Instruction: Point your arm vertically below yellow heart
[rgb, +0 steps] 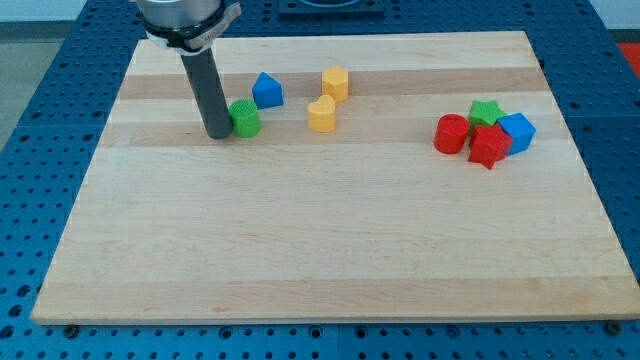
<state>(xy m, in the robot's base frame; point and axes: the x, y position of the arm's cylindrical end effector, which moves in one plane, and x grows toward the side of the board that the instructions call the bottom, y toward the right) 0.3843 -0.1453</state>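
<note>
The yellow heart (321, 114) lies on the wooden board (330, 240) in the upper middle of the view. My tip (217, 133) rests on the board to the heart's left, about a hundred pixels away and slightly lower. It touches the left side of a green round block (244, 118). A blue triangular block (267, 91) sits just above and right of the green one. A yellow hexagonal block (335, 83) sits just above the heart.
A cluster lies at the view's right: a red cylinder (451, 134), a green star (485, 111), a red star (489, 145) and a blue block (517, 131). The board sits on a blue perforated table (40, 120).
</note>
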